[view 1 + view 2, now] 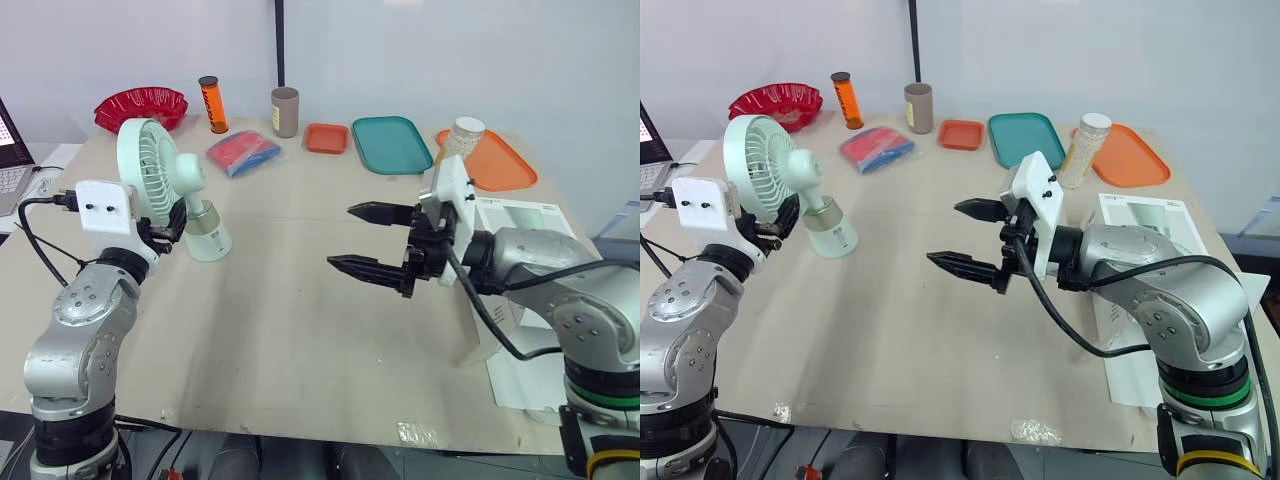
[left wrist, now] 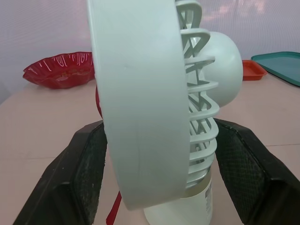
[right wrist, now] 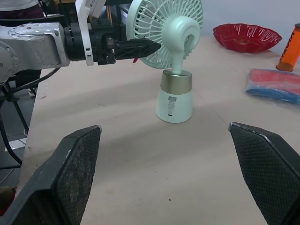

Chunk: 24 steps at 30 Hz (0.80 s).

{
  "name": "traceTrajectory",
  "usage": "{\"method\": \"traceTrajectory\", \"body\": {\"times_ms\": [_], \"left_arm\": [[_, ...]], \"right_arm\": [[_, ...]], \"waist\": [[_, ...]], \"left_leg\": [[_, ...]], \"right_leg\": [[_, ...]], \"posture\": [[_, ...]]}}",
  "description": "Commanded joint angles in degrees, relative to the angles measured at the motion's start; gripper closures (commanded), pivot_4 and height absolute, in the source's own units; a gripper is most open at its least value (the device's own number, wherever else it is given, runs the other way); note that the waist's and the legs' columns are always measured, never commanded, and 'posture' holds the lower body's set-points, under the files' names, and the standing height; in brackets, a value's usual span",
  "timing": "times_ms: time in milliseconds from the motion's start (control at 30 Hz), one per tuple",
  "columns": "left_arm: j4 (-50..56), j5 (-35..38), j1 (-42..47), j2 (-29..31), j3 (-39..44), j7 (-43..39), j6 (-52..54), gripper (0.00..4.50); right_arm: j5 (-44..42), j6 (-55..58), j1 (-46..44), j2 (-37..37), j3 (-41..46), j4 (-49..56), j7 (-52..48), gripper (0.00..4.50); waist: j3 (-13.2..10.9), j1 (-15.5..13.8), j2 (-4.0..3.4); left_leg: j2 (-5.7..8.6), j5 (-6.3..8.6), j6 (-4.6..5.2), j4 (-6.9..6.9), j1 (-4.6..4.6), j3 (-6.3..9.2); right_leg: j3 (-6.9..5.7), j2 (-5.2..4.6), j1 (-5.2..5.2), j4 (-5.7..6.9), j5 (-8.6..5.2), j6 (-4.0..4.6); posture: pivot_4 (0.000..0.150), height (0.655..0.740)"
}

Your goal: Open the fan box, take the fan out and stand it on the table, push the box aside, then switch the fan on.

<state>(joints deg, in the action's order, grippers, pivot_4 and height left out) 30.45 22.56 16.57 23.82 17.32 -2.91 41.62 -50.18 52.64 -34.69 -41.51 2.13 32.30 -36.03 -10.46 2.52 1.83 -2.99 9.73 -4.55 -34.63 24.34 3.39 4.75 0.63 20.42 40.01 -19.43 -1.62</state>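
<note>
Fan [image 1: 172,190] upright on the worktop [image 1: 300,330]
The left hand [image 1: 168,228] is closing on the fan's head, near the left edge; the right hand [image 1: 340,236] hangs over the middle, fingers wide apart

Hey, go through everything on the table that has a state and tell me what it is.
fan, upright on the table, out of its box; running or not, unclear
left gripper, at the fan's head
right gripper, open, empty, above mid-table
fan box, lying at the table's right edge
orange bottle, upright, capped
jar, upright, lid on
</note>
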Motion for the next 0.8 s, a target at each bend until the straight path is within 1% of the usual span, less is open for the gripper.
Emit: {"method": "traceTrajectory", "body": {"times_ms": [33,100,400,467,600,733,800], "left_arm": [[1.8,-0.3,1.3,0.2,0.6,0.0,-0.4,1.82],[1.6,-0.4,1.4,0.1,0.5,0.1,-0.4,2.42],[1.5,-0.7,1.3,0.4,0.2,-0.5,-0.9,2.42],[1.8,-0.6,1.2,0.5,0.0,-1.0,-1.1,2.60],[2.4,0.0,1.5,0.1,0.3,-0.9,-0.8,2.60],[4.6,0.5,2.8,0.5,-0.9,-1.0,0.4,2.60],[5.9,1.5,3.7,-0.4,-0.8,0.0,2.0,2.60]], "right_arm": [[0.4,-0.9,-0.3,-0.4,0.8,1.2,-0.3,0.00],[0.6,-0.8,-0.2,-0.3,0.8,1.2,-0.3,0.00],[0.9,-0.7,0.1,-0.1,0.8,1.5,-0.1,0.00],[1.1,-0.8,0.1,-0.1,0.7,1.5,-0.2,0.00],[1.0,-0.7,0.2,0.0,0.7,1.8,0.0,0.00],[0.7,-0.1,0.2,0.1,0.6,2.2,0.7,0.00],[0.3,0.5,0.0,0.4,0.5,2.5,1.5,0.00]], "waist": [[0.0,0.0,0.00],[0.0,0.0,0.00],[0.0,0.0,0.01],[0.0,0.0,0.01],[0.0,0.0,0.01],[0.0,0.0,0.01],[0.0,0.0,0.03]], "left_leg": [[0.00,0.00,0.00,0.00,0.00,0.00],[0.00,0.00,0.00,0.00,0.00,0.00],[0.00,0.00,0.00,0.00,0.00,0.00],[0.00,0.00,0.00,0.00,0.00,0.00],[0.01,0.00,0.00,0.00,0.00,0.00],[0.01,0.00,0.00,0.00,0.00,0.00],[0.01,0.00,0.00,0.00,0.01,0.00]], "right_leg": [[0.00,0.00,0.00,0.00,0.00,0.00],[0.00,0.00,0.00,0.00,0.00,0.00],[0.00,0.00,0.00,-0.01,0.00,-0.01],[0.00,0.00,0.00,-0.01,0.00,-0.01],[0.00,0.00,0.00,-0.01,-0.01,-0.01],[0.00,0.00,0.00,-0.01,-0.01,-0.01],[-0.01,-0.01,0.00,-0.01,-0.01,-0.01]], "posture": [[0.150,0.7400],[0.150,0.7400],[0.150,0.7400],[0.150,0.7400],[0.150,0.7400],[0.150,0.7400],[0.150,0.7400]]}}
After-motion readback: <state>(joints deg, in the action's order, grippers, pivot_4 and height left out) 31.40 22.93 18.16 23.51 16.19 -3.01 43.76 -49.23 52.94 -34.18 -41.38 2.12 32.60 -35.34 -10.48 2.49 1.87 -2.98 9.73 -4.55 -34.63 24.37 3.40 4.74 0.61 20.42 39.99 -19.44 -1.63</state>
